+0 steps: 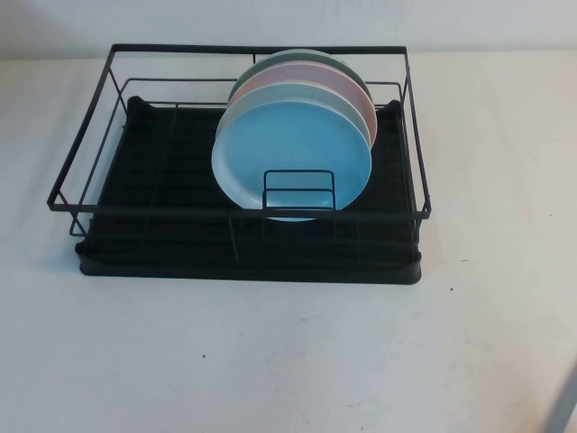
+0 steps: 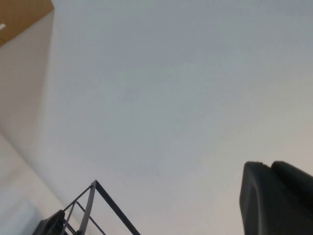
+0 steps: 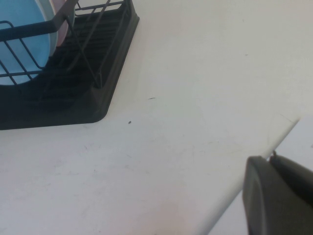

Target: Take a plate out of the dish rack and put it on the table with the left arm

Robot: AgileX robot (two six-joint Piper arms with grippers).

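Note:
The sky-blue plate (image 1: 290, 155) stands upright at the front of a stack of plates in the black wire dish rack (image 1: 243, 267), behind the small wire loop divider (image 1: 299, 191). It also shows in the right wrist view (image 3: 19, 34). Neither arm appears in the high view. My left gripper (image 2: 270, 166) is shut and empty. It is held up facing a blank wall, with only a corner of the rack (image 2: 93, 196) below it. My right gripper (image 3: 270, 159) is shut and empty, low over the white table's edge (image 3: 234, 186) to the right of the rack (image 3: 73, 98).
A pale mint-white plate (image 1: 236, 106), a pink plate (image 1: 347, 90) and a green plate (image 1: 297, 56) stand behind the blue one. White table (image 1: 270, 361) stretches in front of the rack. A grey strip (image 1: 563, 406) shows at the bottom right corner.

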